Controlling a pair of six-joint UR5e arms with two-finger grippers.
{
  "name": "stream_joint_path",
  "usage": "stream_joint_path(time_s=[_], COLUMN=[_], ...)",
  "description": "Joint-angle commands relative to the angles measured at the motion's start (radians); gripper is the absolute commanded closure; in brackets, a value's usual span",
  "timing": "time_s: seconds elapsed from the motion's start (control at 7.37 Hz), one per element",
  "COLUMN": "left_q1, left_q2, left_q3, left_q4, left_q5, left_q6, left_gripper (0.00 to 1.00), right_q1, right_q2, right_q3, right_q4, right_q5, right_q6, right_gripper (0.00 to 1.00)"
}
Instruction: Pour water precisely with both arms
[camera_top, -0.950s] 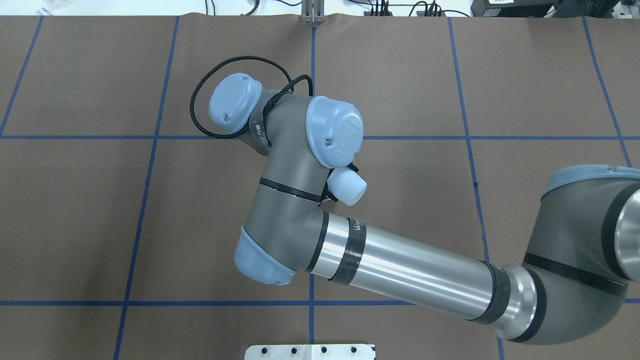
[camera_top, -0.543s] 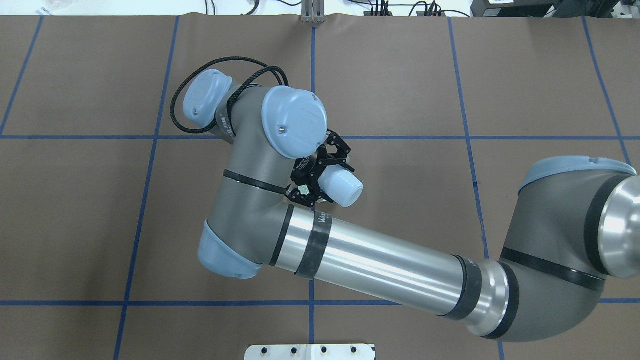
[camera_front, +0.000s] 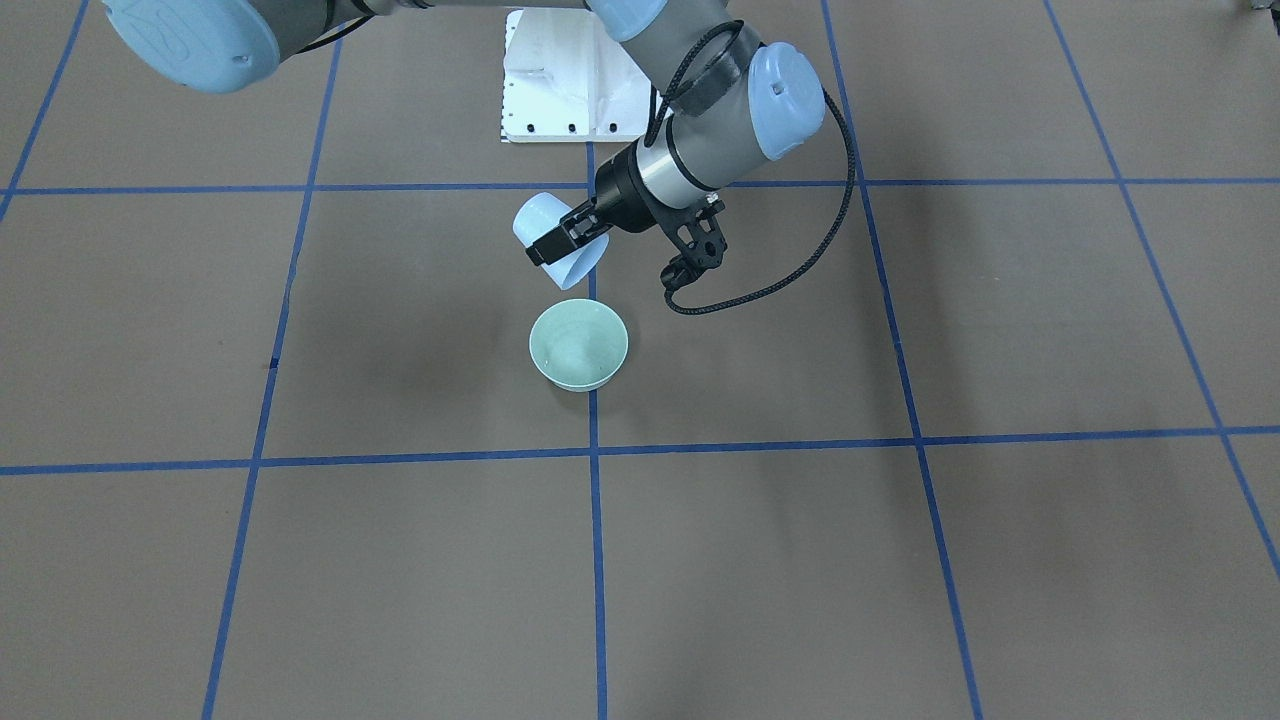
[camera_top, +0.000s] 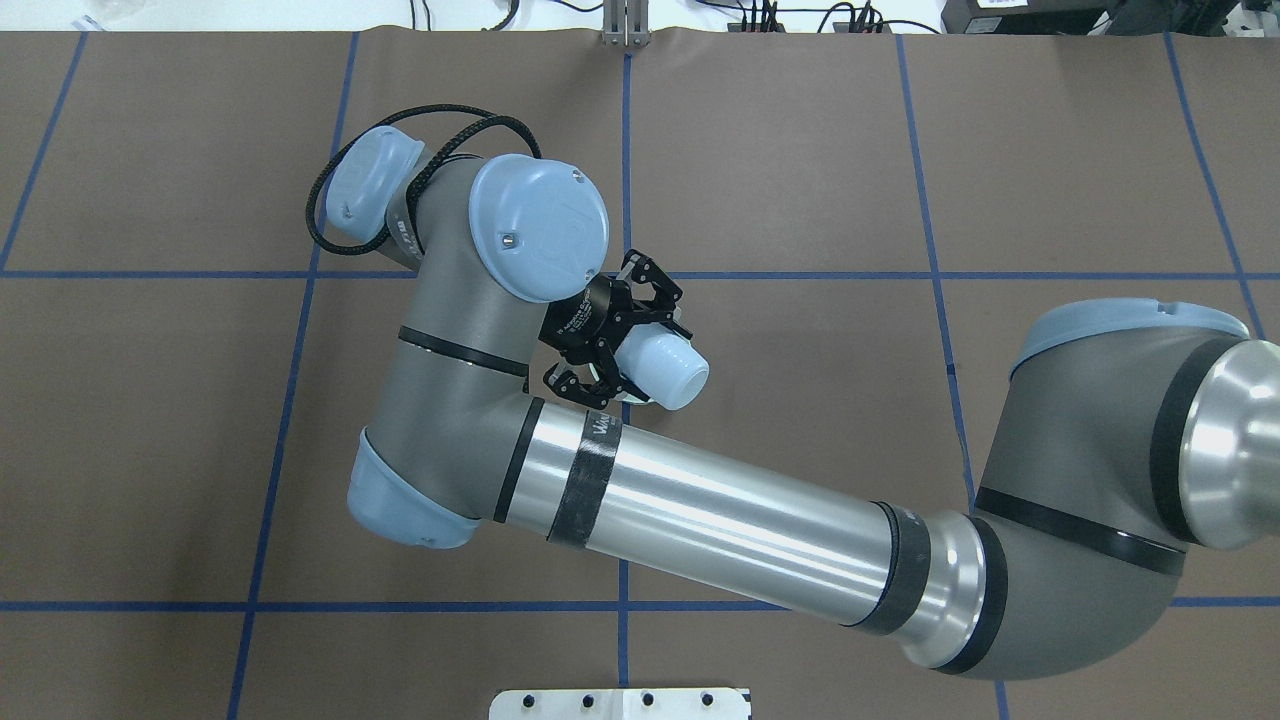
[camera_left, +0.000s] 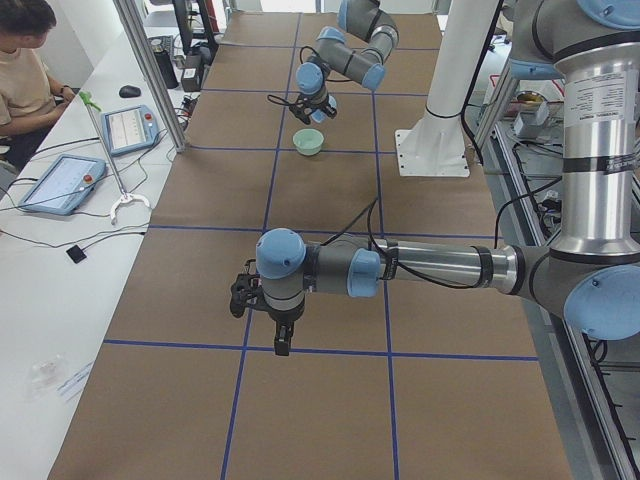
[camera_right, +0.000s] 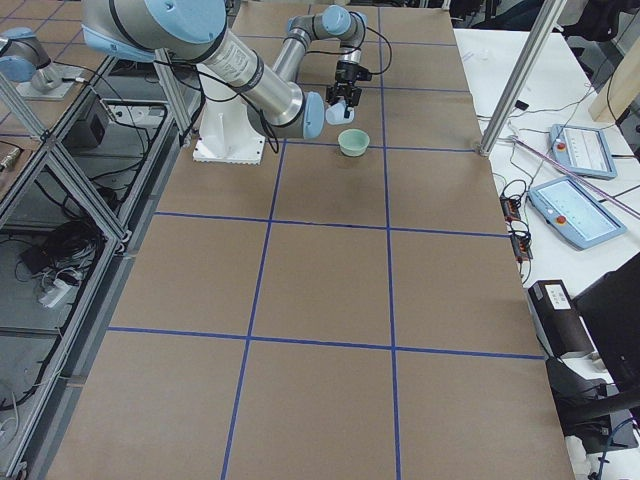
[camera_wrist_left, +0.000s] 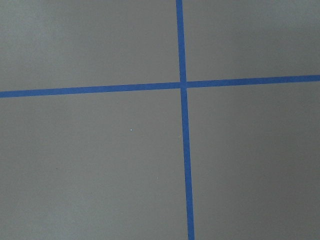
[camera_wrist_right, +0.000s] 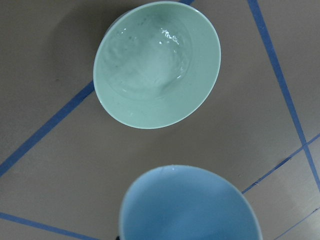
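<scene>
My right gripper (camera_top: 632, 356) is shut on a pale-blue cup (camera_top: 676, 373), held tipped on its side above the table. In the front-facing view the cup (camera_front: 535, 222) hangs just behind and above a pale-green bowl (camera_front: 578, 345). The right wrist view shows the cup's rim (camera_wrist_right: 190, 205) at the bottom and the bowl (camera_wrist_right: 200, 95) above it, with water (camera_wrist_right: 150, 60) glinting inside. The arm hides the bowl in the overhead view. My left gripper (camera_left: 245, 297) shows only in the exterior left view, low over the table far from the bowl; I cannot tell whether it is open.
The white bolted pedestal (camera_front: 560, 90) stands at the robot's side of the table. A brown mat with blue tape lines (camera_wrist_left: 182, 85) covers the table. A person (camera_left: 25, 60) with tablets sits at a side bench.
My right wrist has swung to the left in the overhead view, uncovering the gripper. The tipped cup has shifted slightly left with it.
</scene>
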Motion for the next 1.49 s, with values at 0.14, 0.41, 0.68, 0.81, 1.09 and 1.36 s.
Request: stream_joint_path(time_s=[0.14, 0.41, 0.68, 0.81, 1.09, 1.36], left_q1=[0.000, 0.002, 0.002, 0.002, 0.002, 0.002], left_q2=[0.000, -0.005, -0.005, -0.008, -0.012, -0.009], left_q3=[-0.007, -0.008, -0.011, -0.011, -0.011, -0.011], left_q4=[0.000, -0.002, -0.002, -0.002, -0.002, -0.002], left_q5=[0.000, 0.000, 0.000, 0.000, 0.000, 0.000], left_q6=[0.000, -0.002, -0.002, -0.002, -0.002, -0.002], left_gripper=[0.00, 0.00, 0.00, 0.00, 0.00, 0.00], right_q1=[0.050, 0.088, 0.115, 0.121, 0.168, 0.171], right_q2=[-0.099, -0.295, -0.457, -0.520, -0.650, -0.804], right_q3=[0.172, 0.397, 0.594, 0.637, 0.740, 0.794], right_q4=[0.142, 0.295, 0.394, 0.464, 0.594, 0.811], right_q5=[0.003, 0.002, -0.005, -0.011, -0.020, -0.132], right_q6=[0.066, 0.100, 0.202, 0.304, 0.360, 0.538], right_gripper=[1.00, 1.00, 1.00, 1.00, 1.00, 1.00])
